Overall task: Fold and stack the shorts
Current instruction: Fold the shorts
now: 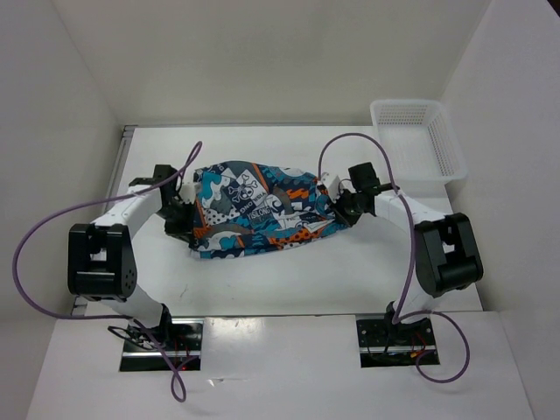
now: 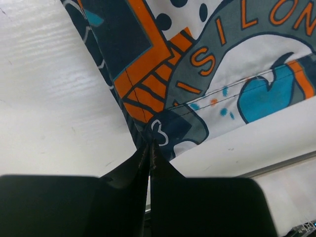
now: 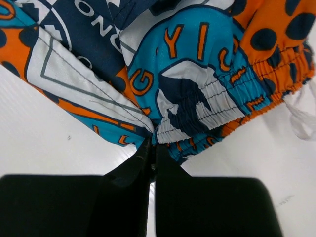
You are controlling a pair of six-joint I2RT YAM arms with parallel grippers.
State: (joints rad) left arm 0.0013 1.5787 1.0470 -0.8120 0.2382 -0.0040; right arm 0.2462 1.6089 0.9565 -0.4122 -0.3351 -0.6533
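The patchwork shorts (image 1: 258, 208) in teal, orange, white and dark blue lie spread across the middle of the white table. My left gripper (image 1: 185, 216) is at their left edge, shut on the fabric; the left wrist view shows the cloth (image 2: 197, 64) pinched at the fingertips (image 2: 150, 144). My right gripper (image 1: 339, 208) is at their right edge, shut on the elastic waistband (image 3: 212, 106), which is pinched at its fingertips (image 3: 153, 143). A white drawstring (image 3: 301, 116) hangs from the waistband.
A white plastic mesh basket (image 1: 418, 138) stands at the table's back right corner, beside the right arm. White walls enclose the table on three sides. Purple cables loop above both arms.
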